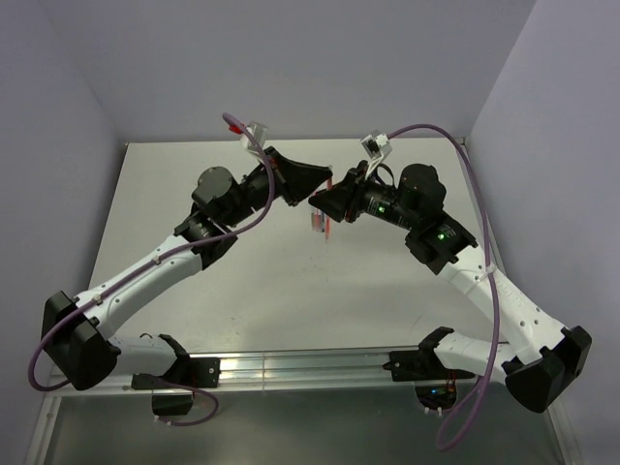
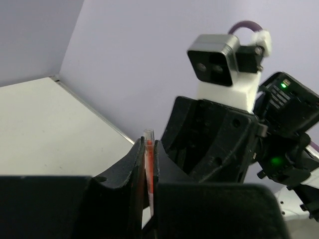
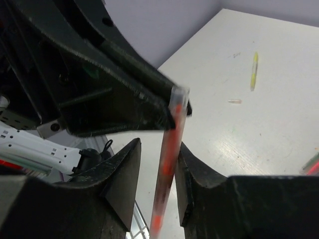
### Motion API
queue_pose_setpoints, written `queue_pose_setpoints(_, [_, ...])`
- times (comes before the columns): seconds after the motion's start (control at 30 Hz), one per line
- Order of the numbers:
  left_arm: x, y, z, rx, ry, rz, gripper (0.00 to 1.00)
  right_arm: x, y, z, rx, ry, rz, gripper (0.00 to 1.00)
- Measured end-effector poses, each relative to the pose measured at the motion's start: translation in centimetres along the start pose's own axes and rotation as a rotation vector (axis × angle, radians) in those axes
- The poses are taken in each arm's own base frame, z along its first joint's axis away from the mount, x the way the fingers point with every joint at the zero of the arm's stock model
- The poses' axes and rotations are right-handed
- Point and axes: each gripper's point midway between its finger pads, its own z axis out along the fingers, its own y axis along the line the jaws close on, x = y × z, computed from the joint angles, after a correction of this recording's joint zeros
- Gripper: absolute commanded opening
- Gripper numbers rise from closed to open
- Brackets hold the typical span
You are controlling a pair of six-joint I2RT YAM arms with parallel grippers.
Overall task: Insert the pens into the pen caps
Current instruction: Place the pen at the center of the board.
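left wrist showed the left gripper (image 2: 149,146) clamping an orange pen (image 2: 148,172), right gripper (image 3: 158,147) parted loosely around it; yellow pen (image 3: 254,70) lay waiting.

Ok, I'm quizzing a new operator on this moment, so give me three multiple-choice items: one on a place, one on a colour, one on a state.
1. The yellow pen is: A. lying on the table B. clamped in jaws C. standing in a cup
2. The held pen is: A. blue B. green C. orange
3. The left gripper is: A. wide open B. shut on the held pen C. out of view
Answers: 1 A, it lies flat on the white surface; 2 C, its barrel shows orange; 3 B, the fingers pinch it.
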Motion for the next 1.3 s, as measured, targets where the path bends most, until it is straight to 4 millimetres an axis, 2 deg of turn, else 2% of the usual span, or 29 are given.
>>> queue_pose_setpoints(0.1, [-0.8, 1.3, 0.2, -0.046, 0.002, -0.006, 0.00, 0.3, -0.4, -0.1, 0.022, 0.010, -0.001, 0.42])
queue_pose_setpoints(0.23, [-3.2, 3.7, 0.8, -0.142, -0.014, -0.009, 0.00, 1.2, -1.0, -0.8, 0.053, 0.032, -0.001, 0.45])
queue_pose_setpoints(0.37, [-5.0, 7.9, 1.7, -0.274, -0.023, -0.008, 0.00, 2.5, -1.2, -2.4, 0.085, 0.049, -0.002, 0.45])
queue_pose_setpoints(0.47, [-4.8, 11.9, 1.8, -0.384, 0.004, -0.021, 0.00, 3.1, -1.7, -3.6, 0.134, 0.051, -0.003, 0.45])
queue_pose_setpoints(0.57, [-2.7, 16.8, 1.7, -0.505, 0.074, -0.048, 0.00, 3.0, -2.4, -4.2, 0.185, 0.044, -0.005, 0.46])
queue_pose_setpoints(0.67, [0.7, 22.1, 1.5, -0.621, 0.173, -0.076, 0.00, 3.5, -3.3, -4.5, 0.238, 0.058, 0.000, 0.46])
queue_pose_setpoints(0.77, [5.5, 26.9, 0.8, -0.724, 0.288, -0.101, 0.00, 4.0, -4.1, -4.7, 0.277, 0.074, 0.003, 0.46])
queue_pose_setpoints(0.9, [11.8, 31.9, -1.1, -0.829, 0.426, -0.143, 0.00, 4.3, -4.5, -4.9, 0.299, 0.083, 0.003, 0.46])
queue_pose_setpoints(1.0, [14.9, 34.3, -2.3, -0.877, 0.492, -0.167, 0.00, 4.3, -4.6, -5.0, 0.306, 0.084, 0.002, 0.46])
queue_pose_setpoints(1.1, [16.6, 36.0, -2.7, -0.904, 0.528, -0.180, 0.00, 4.4, -4.8, -5.0, 0.314, 0.085, 0.000, 0.47])
queue_pose_setpoints(1.3, [17.2, 37.8, -2.0, -0.912, 0.531, -0.182, 0.00, 4.4, -4.9, -5.1, 0.318, 0.087, -0.002, 0.47])
